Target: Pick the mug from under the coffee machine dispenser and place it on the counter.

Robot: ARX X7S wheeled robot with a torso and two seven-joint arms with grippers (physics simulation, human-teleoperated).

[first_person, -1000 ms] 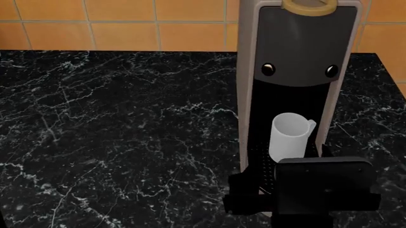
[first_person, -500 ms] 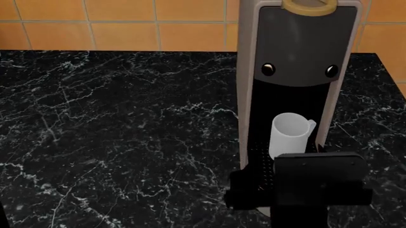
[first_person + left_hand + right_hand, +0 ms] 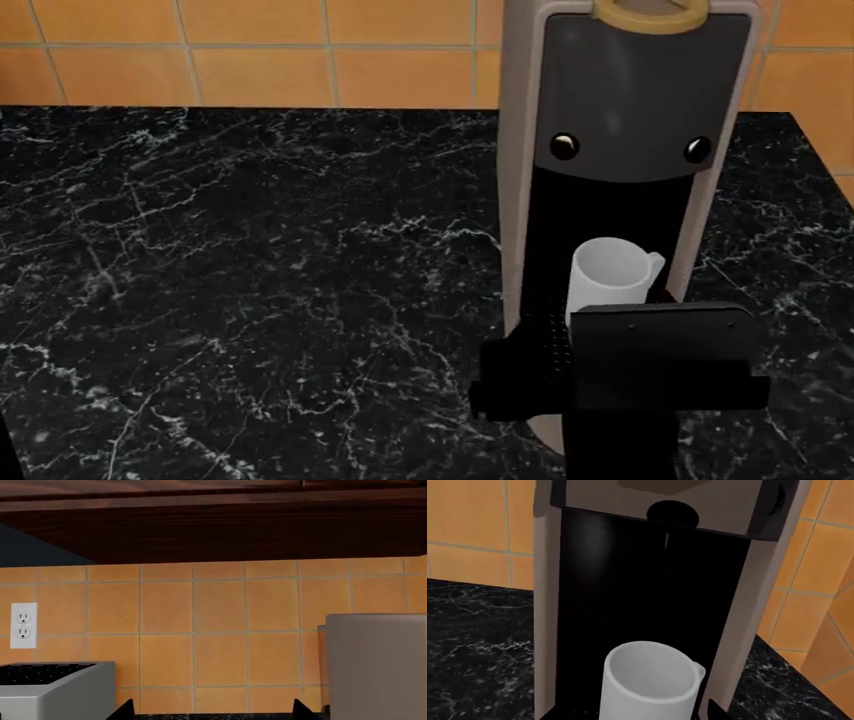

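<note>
Mug (image 3: pixel 611 272) upright in coffee machine dispenser (image 3: pixel 627 110) recess near counter (image 3: pixel 240 270) right edge; lower half hidden behind right arm. Right claw state indeterminate. Left claw open. No legible writing.

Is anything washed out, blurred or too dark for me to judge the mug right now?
Head view: sharp, but the right gripper is a flat black block hiding the mug's base. Right wrist view: mug evenly lit and crisp against the coffee machine dispenser's near-black recess, whose depth is unreadable. Left wrist view: clear, only tiles, appliances and claw tips, no mug.
</note>
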